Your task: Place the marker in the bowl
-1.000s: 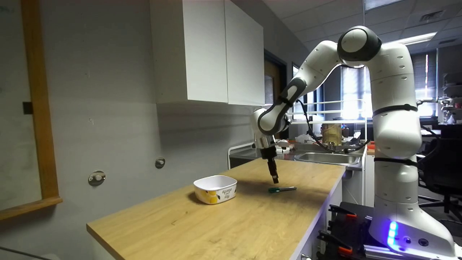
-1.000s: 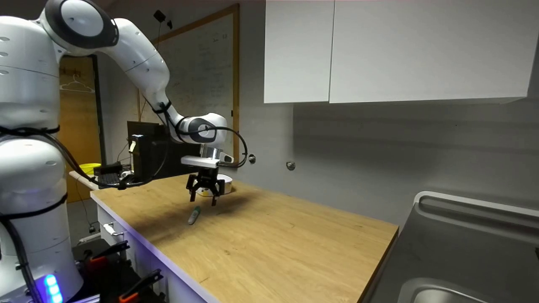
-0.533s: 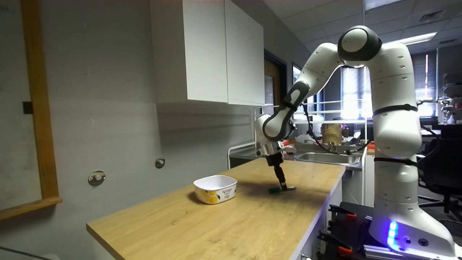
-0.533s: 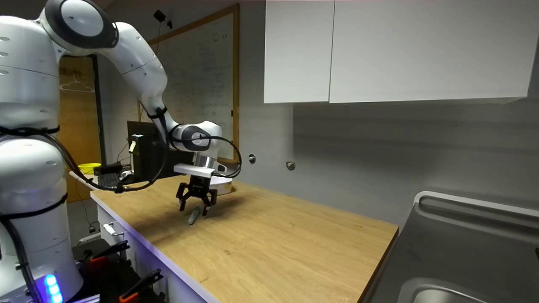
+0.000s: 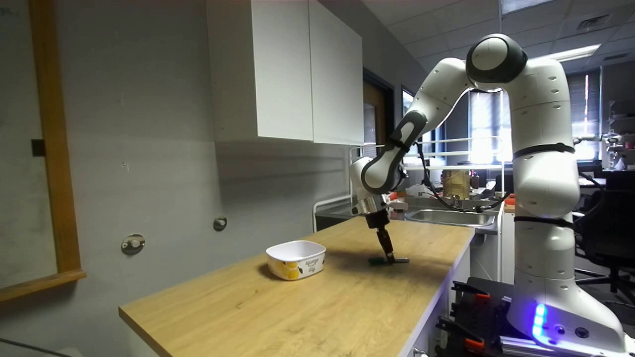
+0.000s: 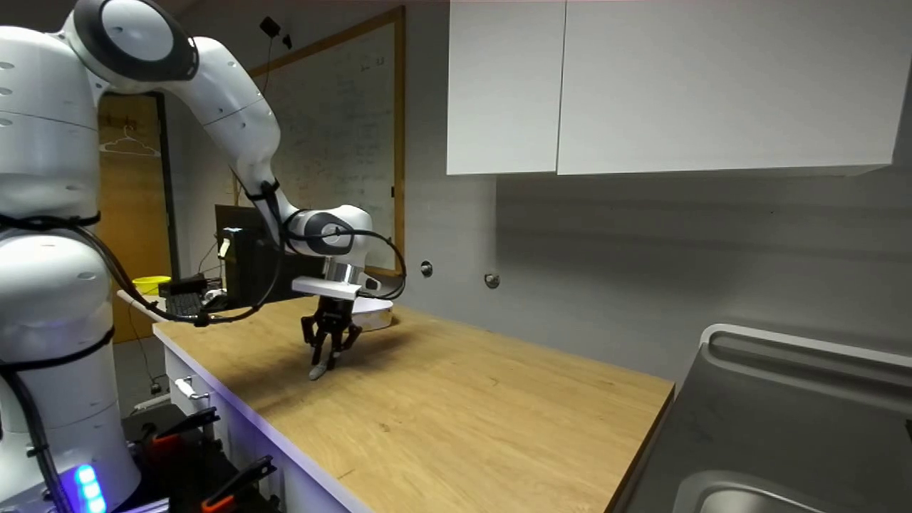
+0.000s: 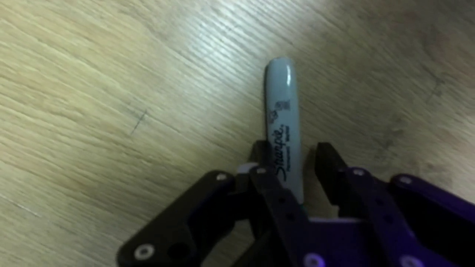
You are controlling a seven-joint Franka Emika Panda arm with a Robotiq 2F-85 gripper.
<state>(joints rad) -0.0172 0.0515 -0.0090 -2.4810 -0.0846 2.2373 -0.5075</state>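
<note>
The marker [image 7: 282, 96] lies flat on the wooden counter, its grey barrel pointing away from my gripper in the wrist view. Its green cap end [image 5: 377, 261] shows in an exterior view. My gripper [image 7: 292, 148] is down at the counter with its fingers on either side of the barrel. The left finger stands right against the marker, while a gap shows between the marker and the right finger [image 7: 326, 163], so the jaws are partly closed but not gripping. The bowl [image 5: 310, 266], white with lemons and lettering outside, stands apart from the gripper; the arm partly covers it in an exterior view [image 6: 375, 315].
The counter [image 5: 297, 312] ends at an edge beside the robot base. White wall cabinets [image 5: 284, 74] hang over its wall side. A sink [image 5: 454, 216] lies past the counter's end. A grey wall runs behind the bowl.
My gripper has come down from above the marker to the counter, moving toward the robot's base. Its fingers have drawn closer together around the marker, which has shifted slightly. The bowl has stayed put.
</note>
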